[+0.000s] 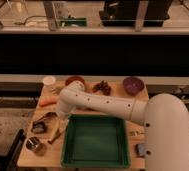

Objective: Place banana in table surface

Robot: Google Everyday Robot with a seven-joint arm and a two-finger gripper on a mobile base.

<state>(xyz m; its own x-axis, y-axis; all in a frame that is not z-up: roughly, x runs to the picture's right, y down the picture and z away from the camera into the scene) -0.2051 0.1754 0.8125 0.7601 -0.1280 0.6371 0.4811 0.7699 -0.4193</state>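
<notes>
I'm looking down my white arm (pixel 100 103) as it is reaching across the table surface (pixel 117 91) from the right and bending down at the left end. The gripper (pixel 61 119) is hanging just off the top-left corner of the green tray (pixel 95 164), low over the wood. Its jaws are standing released, spread wide, and I'm not seeing them clamped on anything.

The banana (pixel 56 132) is lying right below the gripper, on the bare wood just beside the tray's left wall and outside the tray. It is showing as a slim, pale yellow-tan strip, slightly curved, running diagonally with its lower end pointing down and left, and that lower tip is looking darker than the rest. I cannot tell whether the fingertips are touching its upper end.

The orange carrot (pixel 48 102) is lying further back, near the left edge, well apart from the banana. A small metal cup (pixel 34 145) is sitting to the banana's lower left. At the back edge I'm seeing a white cup (pixel 49 81) and a purple bowl (pixel 133 85).
</notes>
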